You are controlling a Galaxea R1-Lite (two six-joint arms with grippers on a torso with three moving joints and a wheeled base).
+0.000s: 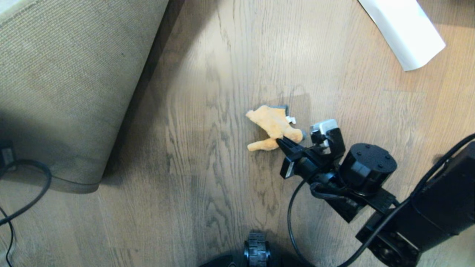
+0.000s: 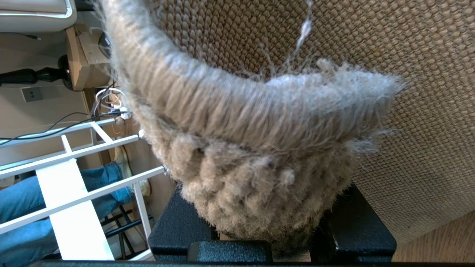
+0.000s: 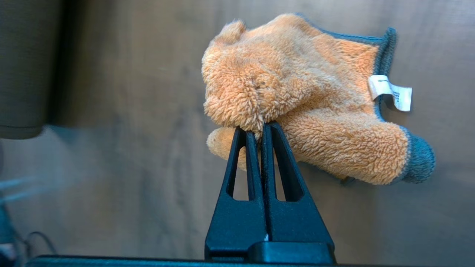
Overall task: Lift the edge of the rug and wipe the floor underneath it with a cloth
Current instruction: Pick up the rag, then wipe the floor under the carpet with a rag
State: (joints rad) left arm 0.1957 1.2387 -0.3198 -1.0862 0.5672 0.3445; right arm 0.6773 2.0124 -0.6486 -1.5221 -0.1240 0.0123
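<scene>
My right end effector (image 1: pixel 284 142) is clamped on the near fold of the cloth (image 1: pixel 272 126), which hangs bunched above the bare floor (image 1: pixel 207 178); it looks soft and light, so a pinch on one fold should drag it. Farther left, the left end effector (image 2: pixel 271 237) grips the rug (image 1: pixel 63 85) edge, which is raised, backing showing; it looks heavy and floppy.

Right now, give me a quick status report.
Left gripper shut on the rug, edge lifted. Right gripper shut on the cloth, over bare floor. White paper sheet lies well clear.
</scene>
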